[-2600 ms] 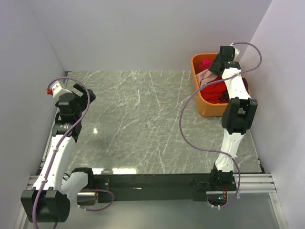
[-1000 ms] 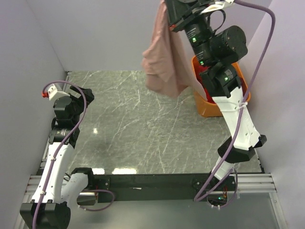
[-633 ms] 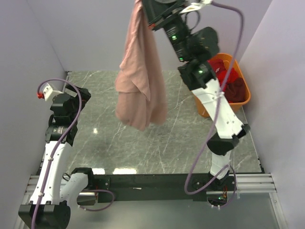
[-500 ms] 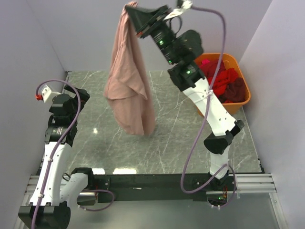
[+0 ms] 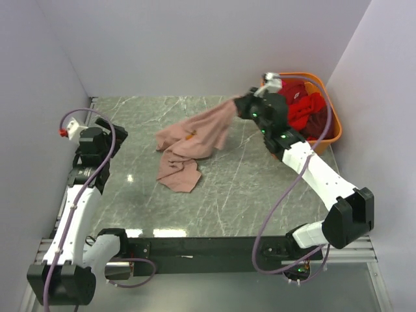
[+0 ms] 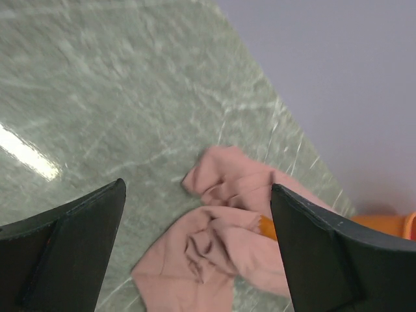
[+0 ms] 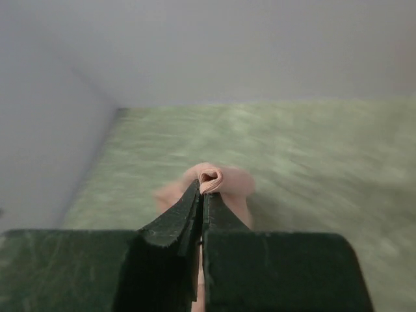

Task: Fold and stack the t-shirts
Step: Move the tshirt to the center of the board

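Observation:
The salmon-pink t-shirt (image 5: 188, 144) lies crumpled on the grey-green marble table, one end stretched up to my right gripper (image 5: 239, 104). That gripper is shut on a rolled edge of the shirt (image 7: 211, 179), high over the table just left of the basket. In the left wrist view the shirt (image 6: 227, 244) lies bunched ahead between my open left fingers (image 6: 71, 234). My left gripper (image 5: 116, 133) is open and empty at the table's left side. Red, maroon and magenta t-shirts (image 5: 304, 112) lie piled in the basket.
The orange plastic basket (image 5: 328, 133) stands at the back right corner against the right wall. White walls close the table at back, left and right. The marble top (image 5: 162, 208) stretches in front of the pink shirt.
My right arm lifted the pink shirt out of the basket, swung it high to the left, then came down; the shirt now lies mostly on the table. The left arm shifted slightly.

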Robot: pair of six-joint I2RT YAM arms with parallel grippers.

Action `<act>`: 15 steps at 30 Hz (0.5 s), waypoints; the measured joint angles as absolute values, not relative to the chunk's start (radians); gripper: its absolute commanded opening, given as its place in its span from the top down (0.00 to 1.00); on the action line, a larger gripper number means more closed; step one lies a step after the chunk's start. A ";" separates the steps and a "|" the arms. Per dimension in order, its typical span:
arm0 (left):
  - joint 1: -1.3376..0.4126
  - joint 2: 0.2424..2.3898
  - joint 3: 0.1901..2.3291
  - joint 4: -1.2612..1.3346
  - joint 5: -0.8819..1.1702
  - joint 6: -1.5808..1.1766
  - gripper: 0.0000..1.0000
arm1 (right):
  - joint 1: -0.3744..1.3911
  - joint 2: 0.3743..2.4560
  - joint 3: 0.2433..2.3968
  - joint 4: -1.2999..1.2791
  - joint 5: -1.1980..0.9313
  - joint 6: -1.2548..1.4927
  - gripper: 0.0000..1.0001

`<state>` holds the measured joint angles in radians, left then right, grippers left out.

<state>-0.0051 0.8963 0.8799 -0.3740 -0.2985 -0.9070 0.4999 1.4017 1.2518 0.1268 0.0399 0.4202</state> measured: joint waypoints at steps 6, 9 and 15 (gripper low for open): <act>-0.006 1.064 0.828 -0.295 -0.108 -0.876 0.00 | 0.371 1.384 1.116 -0.002 0.108 0.421 0.16; -0.024 1.150 0.819 -0.242 -0.003 -0.848 0.01 | 0.380 1.384 1.103 -0.024 0.105 0.406 0.15; -0.121 1.285 0.814 -0.197 0.088 -0.802 0.01 | 0.424 1.380 1.086 -0.056 0.124 0.390 0.15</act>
<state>-0.1211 1.2846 0.8139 -0.1974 0.0875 -0.8021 0.4244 1.3800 1.0863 -0.0563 0.1238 0.3904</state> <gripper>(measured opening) 0.995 0.846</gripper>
